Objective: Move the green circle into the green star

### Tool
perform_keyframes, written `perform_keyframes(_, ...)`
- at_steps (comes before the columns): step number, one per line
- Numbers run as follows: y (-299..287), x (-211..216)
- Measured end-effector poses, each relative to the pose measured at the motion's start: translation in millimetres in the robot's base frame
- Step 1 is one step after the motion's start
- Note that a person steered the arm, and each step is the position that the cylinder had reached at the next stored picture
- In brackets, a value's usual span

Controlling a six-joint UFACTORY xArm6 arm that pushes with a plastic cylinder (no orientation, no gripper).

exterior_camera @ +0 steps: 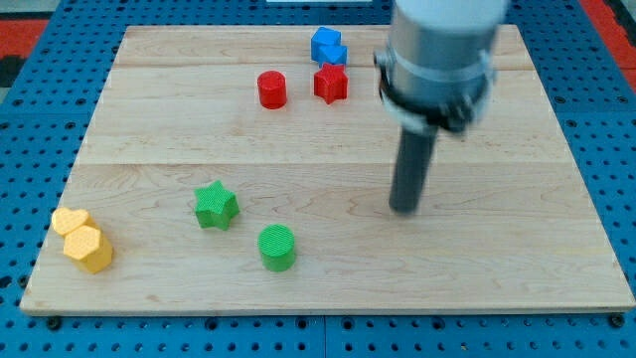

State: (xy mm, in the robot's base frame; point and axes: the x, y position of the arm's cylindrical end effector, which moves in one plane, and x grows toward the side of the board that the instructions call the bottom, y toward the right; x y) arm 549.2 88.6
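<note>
Green circle [277,247] sits near the green star [216,205], just apart, lower right of it; the push remains. My tip [403,207], a plain rod end effector with nothing to spread, stands well right

One raised, downward-tilted view — whole wooden board [328,169] — moderately close.

No readable text, label, brand, number or sign anywhere in view
</note>
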Motion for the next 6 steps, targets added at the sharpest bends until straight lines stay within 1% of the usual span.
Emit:
perform_keyframes(1,-24.4,66.6)
perform_keyframes(2,-103.4,34.4)
perform_keyframes(3,-143.3,15.4)
perform_keyframes(4,-143.3,9.7)
perform_keyframes(5,-161.8,38.5)
perform_keyframes(6,-188.7,27.2)
